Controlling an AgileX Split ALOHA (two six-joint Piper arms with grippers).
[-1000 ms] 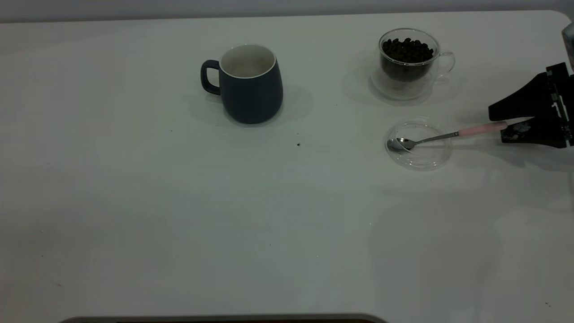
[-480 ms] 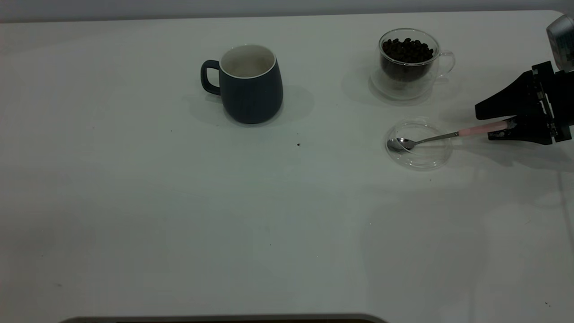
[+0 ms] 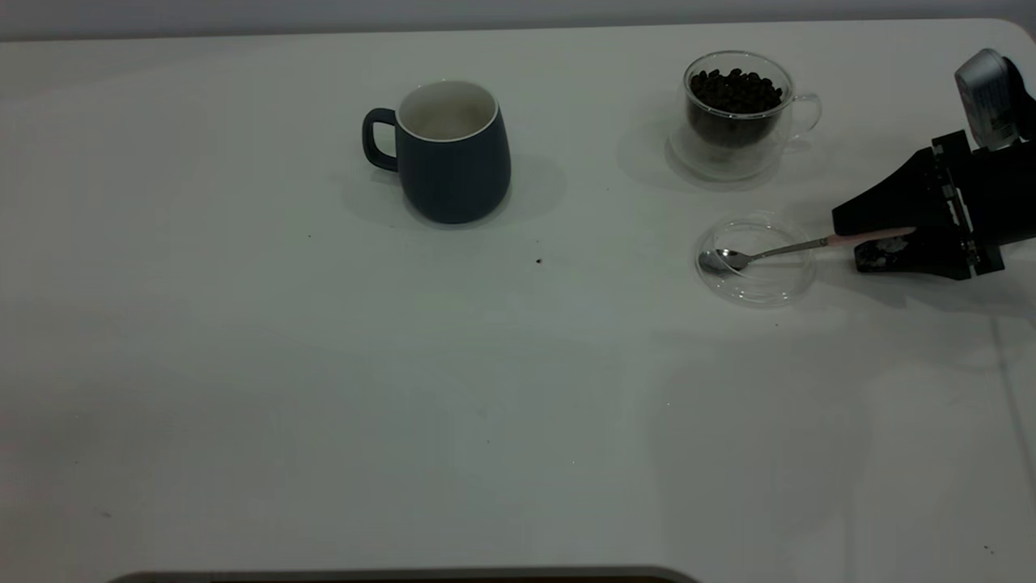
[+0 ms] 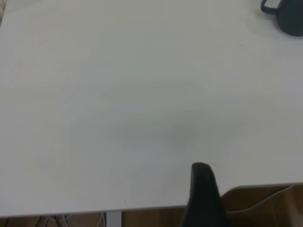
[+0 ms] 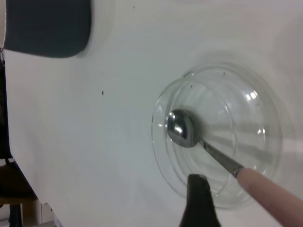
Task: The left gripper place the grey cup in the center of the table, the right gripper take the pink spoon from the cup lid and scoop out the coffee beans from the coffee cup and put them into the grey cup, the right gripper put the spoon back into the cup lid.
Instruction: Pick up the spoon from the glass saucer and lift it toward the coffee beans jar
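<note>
Glass: 1 coffee cup (image 3: 735, 113), 1 cup lid (image 3: 757, 261); 1 grey cup (image 3: 447, 151), 1 pink spoon (image 3: 777, 250).

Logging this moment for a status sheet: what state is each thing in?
grey cup: upright, empty
coffee cup: upright, holding coffee beans
cup lid: flat on table
pink spoon: bowl in lid
right pincer: open, straddling spoon handle
</note>
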